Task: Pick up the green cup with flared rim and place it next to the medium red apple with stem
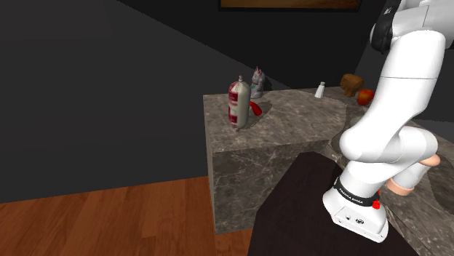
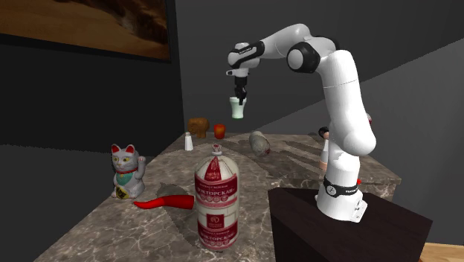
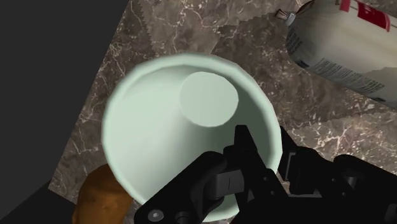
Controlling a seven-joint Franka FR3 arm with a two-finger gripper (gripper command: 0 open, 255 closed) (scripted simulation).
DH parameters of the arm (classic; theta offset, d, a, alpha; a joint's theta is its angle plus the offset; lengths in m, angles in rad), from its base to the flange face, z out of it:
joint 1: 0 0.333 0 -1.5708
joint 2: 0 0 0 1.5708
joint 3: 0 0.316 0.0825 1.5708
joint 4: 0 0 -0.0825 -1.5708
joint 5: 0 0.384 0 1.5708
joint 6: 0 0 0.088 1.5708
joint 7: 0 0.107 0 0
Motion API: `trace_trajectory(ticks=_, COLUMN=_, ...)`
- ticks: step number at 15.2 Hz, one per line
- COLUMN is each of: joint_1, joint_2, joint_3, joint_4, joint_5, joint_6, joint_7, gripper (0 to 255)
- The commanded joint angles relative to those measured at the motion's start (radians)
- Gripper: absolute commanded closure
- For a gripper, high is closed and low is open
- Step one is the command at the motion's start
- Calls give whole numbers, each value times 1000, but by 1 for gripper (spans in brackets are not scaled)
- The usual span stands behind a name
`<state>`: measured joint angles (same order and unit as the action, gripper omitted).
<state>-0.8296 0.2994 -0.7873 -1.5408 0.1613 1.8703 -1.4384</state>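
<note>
Right, the gripper (image 2: pixel 239 95) is clamped on the rim of the pale green cup (image 2: pixel 237 109), 1 finger inside, 1 outside. The cup hangs just below it in the second exterior view's upper middle, well above the worktop (image 2: pixel 297 160). The red apple (image 2: pixel 219 130) sits lower left of the cup. At the front, the sausage (image 2: pixel 216 201) wears 2 red labels with white Cyrillic lettering that cannot be clearly read.

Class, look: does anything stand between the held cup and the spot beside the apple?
Nothing visible does. The tool holds the pale green cup in open air above the counter; the red apple sits lower down on it, with a brown object beside it.
</note>
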Motion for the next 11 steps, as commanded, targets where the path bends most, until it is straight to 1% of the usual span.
trace_trajectory(ticks=1, joint_1=3, joint_2=-1, joint_3=1, joint_4=-25, joint_5=0, joint_6=25, joint_7=0, gripper=255)
trace_trajectory(ticks=11, joint_1=8, joint_2=16, joint_3=11, joint_4=-141, joint_5=17, joint_6=153, joint_7=-8, gripper=255)
